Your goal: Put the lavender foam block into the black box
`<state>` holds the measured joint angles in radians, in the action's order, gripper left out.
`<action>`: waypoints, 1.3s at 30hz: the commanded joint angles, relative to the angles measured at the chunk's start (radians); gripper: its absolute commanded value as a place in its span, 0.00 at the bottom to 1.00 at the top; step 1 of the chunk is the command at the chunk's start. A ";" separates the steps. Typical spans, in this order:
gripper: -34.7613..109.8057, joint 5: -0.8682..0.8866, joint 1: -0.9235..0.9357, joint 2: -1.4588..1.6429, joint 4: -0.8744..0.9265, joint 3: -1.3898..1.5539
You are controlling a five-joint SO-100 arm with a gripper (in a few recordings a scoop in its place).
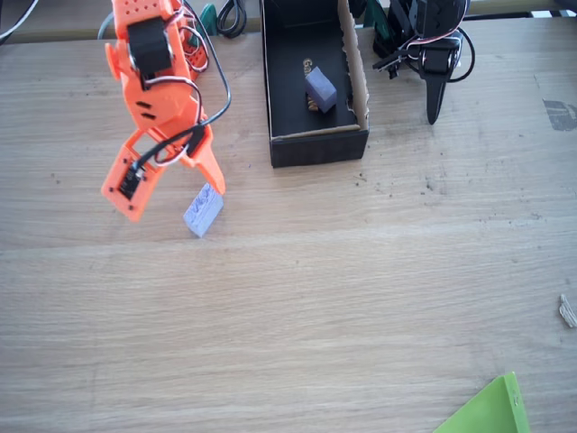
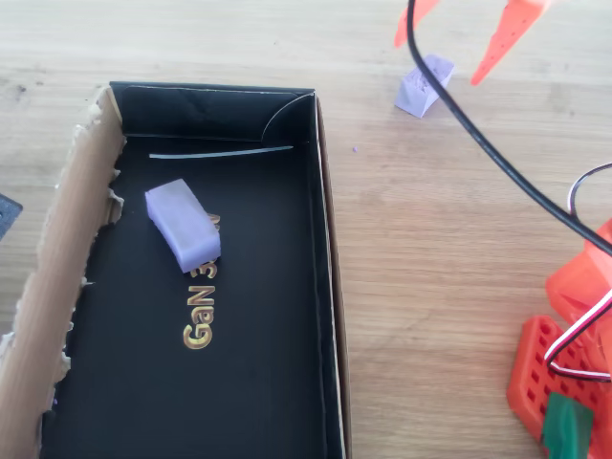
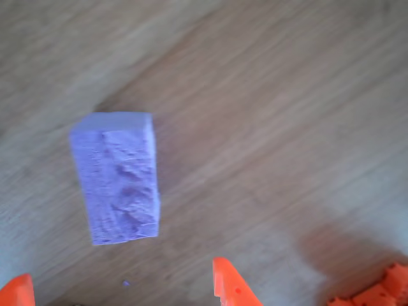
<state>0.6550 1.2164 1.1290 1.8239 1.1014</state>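
The lavender foam block (image 1: pixel 203 209) lies on the bare wooden table, its rough jagged face up in the wrist view (image 3: pixel 118 185). My orange gripper (image 1: pixel 171 194) hangs open just above it, one finger on each side and nothing held. In the wrist view the gripper (image 3: pixel 121 280) has both fingertips just short of the block. The overhead view has the block (image 2: pixel 424 84) at the top, under the gripper (image 2: pixel 438 59). The black box (image 1: pixel 315 149) stands to the right of the block, a short way off, with its raw brown wall (image 2: pixel 67 239) on one long side.
A squarer, smooth lavender block (image 2: pixel 184 225) lies inside the box on gold lettering. A green sheet corner (image 1: pixel 491 410) pokes in at the table's front right, and a small scrap (image 1: pixel 568 311) lies by the right edge. Cables hang off my arm.
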 commanded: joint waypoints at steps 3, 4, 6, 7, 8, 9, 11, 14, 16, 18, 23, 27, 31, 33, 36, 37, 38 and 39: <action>0.49 0.008 0.014 -0.041 -0.040 -0.061; 0.49 0.006 0.015 -0.060 -0.052 -0.066; 0.48 0.002 0.017 -0.091 -0.075 -0.077; 0.48 -0.002 0.018 -0.106 -0.081 -0.087; 0.48 -0.003 0.018 -0.118 -0.087 -0.098; 0.48 -0.006 0.020 -0.126 -0.094 -0.104; 0.47 -0.006 0.020 -0.146 -0.097 -0.123; 0.47 -0.006 0.021 -0.173 -0.097 -0.149; 0.41 -0.008 0.021 -0.186 -0.107 -0.153; 0.38 -0.006 0.021 -0.199 -0.110 -0.158; 0.26 0.005 0.026 -0.219 -0.124 -0.158; 0.24 0.003 0.026 -0.213 -0.129 -0.158; 0.24 -0.014 0.002 -0.144 -0.074 -0.166; 0.24 -0.063 -0.020 -0.064 -0.028 -0.183; 0.24 -0.173 -0.054 0.124 0.046 -0.186; 0.24 -0.206 -0.069 0.195 0.074 -0.193; 0.24 -0.238 -0.084 0.279 0.081 -0.179; 0.24 -0.256 -0.098 0.371 0.083 -0.143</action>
<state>0.4556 1.1321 1.2241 1.8745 0.9649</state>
